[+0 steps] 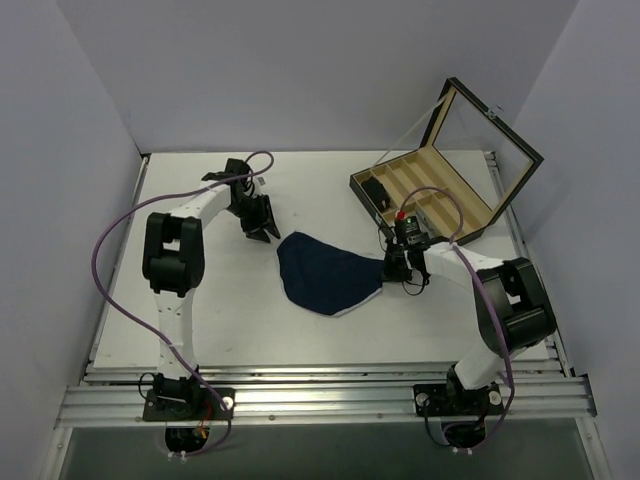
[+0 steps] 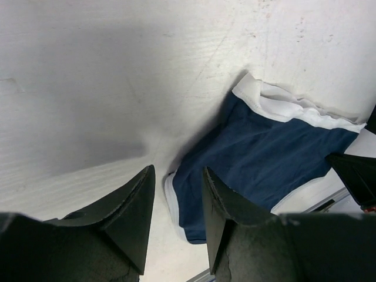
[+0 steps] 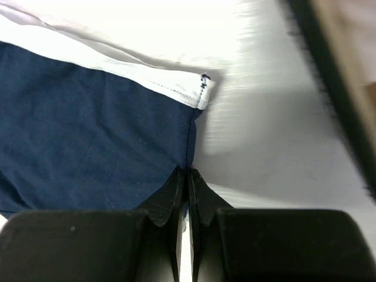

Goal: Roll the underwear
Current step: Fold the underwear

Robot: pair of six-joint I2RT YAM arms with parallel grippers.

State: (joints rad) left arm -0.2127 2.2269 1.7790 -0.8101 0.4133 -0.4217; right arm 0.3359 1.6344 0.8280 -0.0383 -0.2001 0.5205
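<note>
Underwear (image 1: 328,275) looks light, limp, floppy. My right gripper (image 3: 188,174) pinches its side seam, a good hold. Left gripper (image 2: 177,170) released, empty, beside its opposite edge.

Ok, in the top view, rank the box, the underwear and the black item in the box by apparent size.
1. box, lid included.
2. underwear, about matching the box minus lid.
3. black item, far smallest.

- Left arm (image 1: 172,300): white links, black joint housings, purple cable (image 1: 99,250) looping alongside.
- Right arm (image 1: 470,268): same white and black, purple cable, red mark (image 1: 402,215) at wrist.
- Fingers (image 2: 126,217): matte black, pointed wedges.
</note>
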